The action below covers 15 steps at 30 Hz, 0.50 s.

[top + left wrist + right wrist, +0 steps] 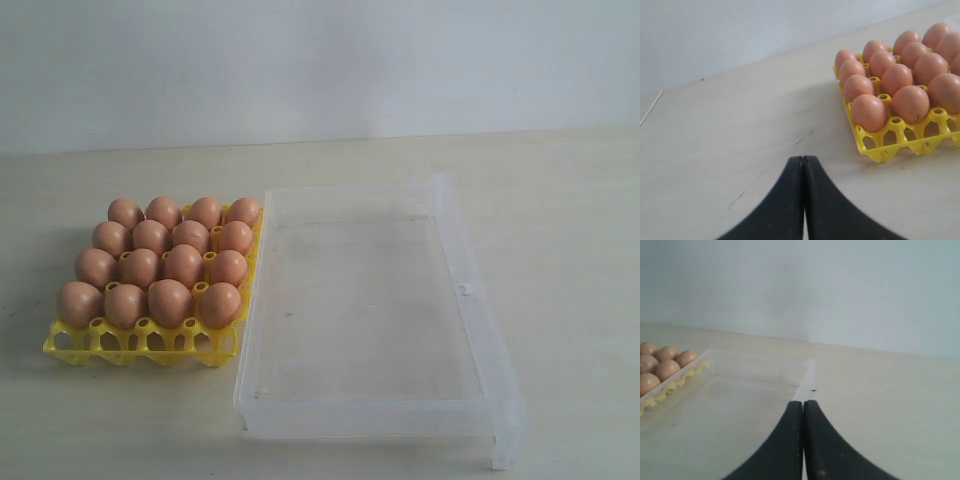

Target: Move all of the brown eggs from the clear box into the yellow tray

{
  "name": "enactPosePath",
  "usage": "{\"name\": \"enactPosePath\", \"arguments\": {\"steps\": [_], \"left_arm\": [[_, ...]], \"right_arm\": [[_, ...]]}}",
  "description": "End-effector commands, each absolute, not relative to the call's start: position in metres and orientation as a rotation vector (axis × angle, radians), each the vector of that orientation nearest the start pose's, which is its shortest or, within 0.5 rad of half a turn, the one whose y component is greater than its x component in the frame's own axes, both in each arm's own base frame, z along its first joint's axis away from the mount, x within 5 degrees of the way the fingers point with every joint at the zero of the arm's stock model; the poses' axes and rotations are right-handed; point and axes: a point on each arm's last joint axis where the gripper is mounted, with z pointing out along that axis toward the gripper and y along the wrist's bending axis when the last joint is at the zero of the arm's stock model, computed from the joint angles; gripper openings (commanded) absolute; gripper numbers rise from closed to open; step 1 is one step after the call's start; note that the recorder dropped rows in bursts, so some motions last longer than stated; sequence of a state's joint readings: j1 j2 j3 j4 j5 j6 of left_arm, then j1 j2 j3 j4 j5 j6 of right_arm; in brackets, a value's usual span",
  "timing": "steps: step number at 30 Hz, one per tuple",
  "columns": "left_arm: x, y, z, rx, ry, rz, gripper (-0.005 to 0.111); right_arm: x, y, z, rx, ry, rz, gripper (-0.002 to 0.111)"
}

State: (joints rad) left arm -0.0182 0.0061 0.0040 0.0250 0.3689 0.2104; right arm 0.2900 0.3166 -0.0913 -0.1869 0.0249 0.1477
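Note:
Several brown eggs (pixel 170 262) fill the cups of the yellow tray (pixel 70 345) on the left of the table. To its right stands the clear box (pixel 470 290), with no egg showing inside. Neither arm appears in the exterior view. In the left wrist view my left gripper (pixel 803 158) is shut and holds nothing, hanging over bare table a short way from the yellow tray (pixel 880 150) and its brown eggs (pixel 895 80). My right gripper (pixel 803 402) is shut and holds nothing too, in front of the clear box (pixel 755 365), with some brown eggs (pixel 667 367) seen through the box wall.
The pale wooden table (pixel 560 200) runs back to a plain white wall (pixel 320 60). Bare tabletop lies to the right of the box and in front of the tray.

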Motion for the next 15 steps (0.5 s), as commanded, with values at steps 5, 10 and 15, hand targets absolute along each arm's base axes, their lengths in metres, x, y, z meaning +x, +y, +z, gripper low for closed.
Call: {"name": "enactPosePath", "arguments": {"steps": [5,10,15], "left_arm": [[0.053,0.0,0.181,0.224,1.834,0.152,0.0],[0.053,0.0,0.181,0.224,1.834,0.152,0.0],[0.053,0.0,0.181,0.224,1.834,0.152,0.0]], "right_arm": [[0.06,0.01,0.212,-0.13,1.614,0.151,0.0],[0.056,0.008,0.204,-0.084,1.586,0.145,0.0],[0.056,0.006,0.202,-0.051,1.608,0.115,0.0]]}}
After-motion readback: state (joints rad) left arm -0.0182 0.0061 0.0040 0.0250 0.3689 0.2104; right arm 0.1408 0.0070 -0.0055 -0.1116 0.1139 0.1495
